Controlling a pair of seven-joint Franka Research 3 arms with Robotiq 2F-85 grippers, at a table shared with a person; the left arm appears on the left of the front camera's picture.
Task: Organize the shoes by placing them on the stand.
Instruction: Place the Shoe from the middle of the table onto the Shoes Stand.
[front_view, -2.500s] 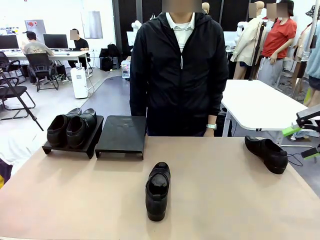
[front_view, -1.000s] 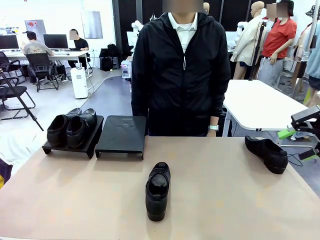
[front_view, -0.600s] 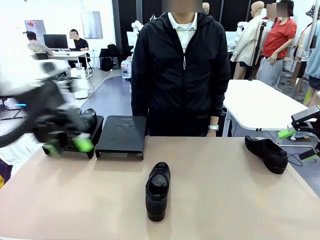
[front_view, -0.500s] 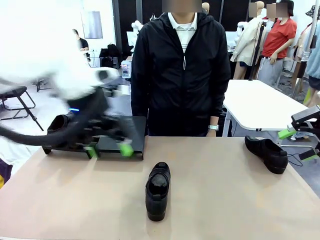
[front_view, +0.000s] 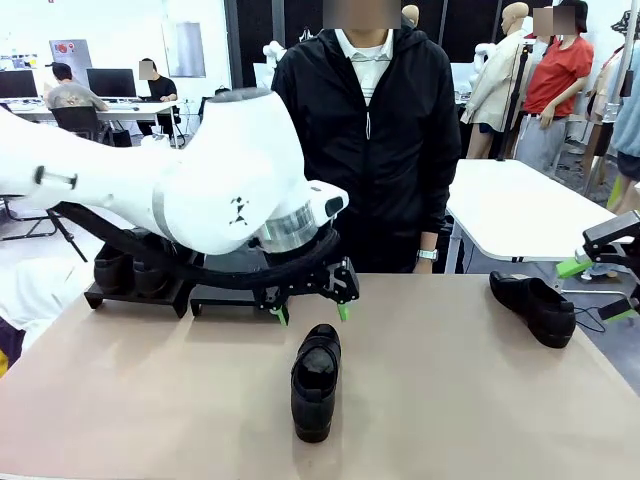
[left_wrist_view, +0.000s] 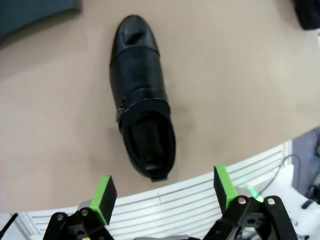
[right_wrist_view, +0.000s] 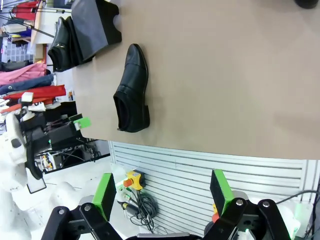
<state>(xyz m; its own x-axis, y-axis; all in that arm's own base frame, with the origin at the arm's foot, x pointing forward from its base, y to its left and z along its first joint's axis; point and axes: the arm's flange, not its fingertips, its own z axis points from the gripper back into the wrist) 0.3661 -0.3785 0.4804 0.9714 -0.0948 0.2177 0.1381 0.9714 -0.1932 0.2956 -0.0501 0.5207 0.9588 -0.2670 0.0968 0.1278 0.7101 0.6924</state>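
Your left arm has just swung in from the left side of the bench, crossing over the stands. The left gripper now hangs above the far end of the middle shoe, not touching it. Its jaws are spread wide and empty; in the left wrist view the shoe lies just beyond the green pads.

The shoe itself hasn't moved and sits at mid-bench, closer to the near edge. The right gripper has stayed at the right edge, also wide and holding nothing, close to the other loose shoe.

At the far left corner, one stand already carries a pair of shoes, and the empty stand sits just beside it. You appear to be lining up the third pickup, so half the job looks done.
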